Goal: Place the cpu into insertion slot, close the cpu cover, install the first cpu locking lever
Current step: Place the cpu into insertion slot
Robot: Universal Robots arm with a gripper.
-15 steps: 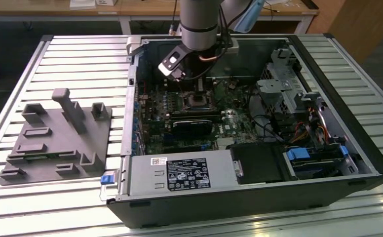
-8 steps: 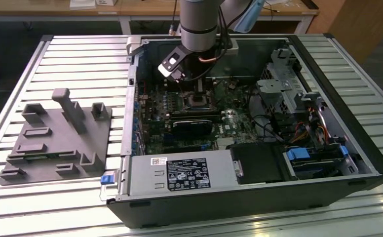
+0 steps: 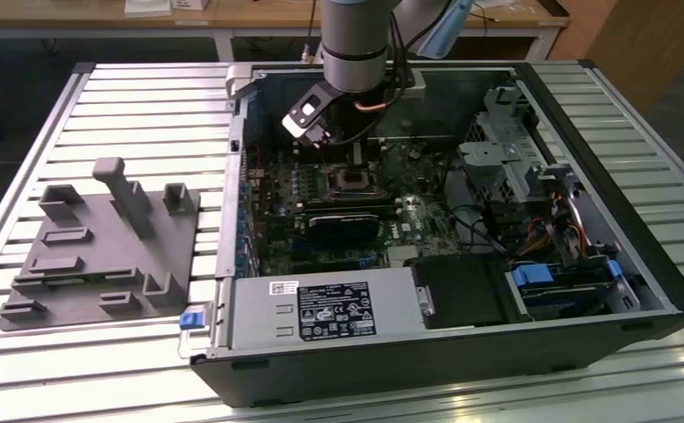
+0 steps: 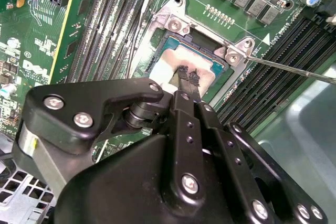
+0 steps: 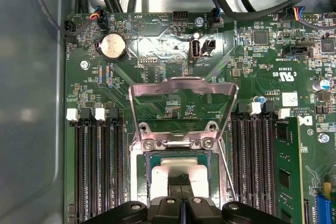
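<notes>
The cpu (image 5: 164, 174) lies in the insertion slot (image 5: 145, 162), cpu cover (image 5: 181, 85) raised.
Jaws narrow, tips on its face; likely light, stiff, fragile: grip by the edges.

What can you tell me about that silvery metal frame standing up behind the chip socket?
The cpu cover is a thin, shiny metal square frame with a large cut-out centre; the green board shows through it in the first wrist view. It is swung open, tilted up from its hinge edge at a screwed bracket beside the insertion slot. It is not closed over the cpu, which lies in the slot. The gripper is down at the cpu, apart from the cover.
</notes>
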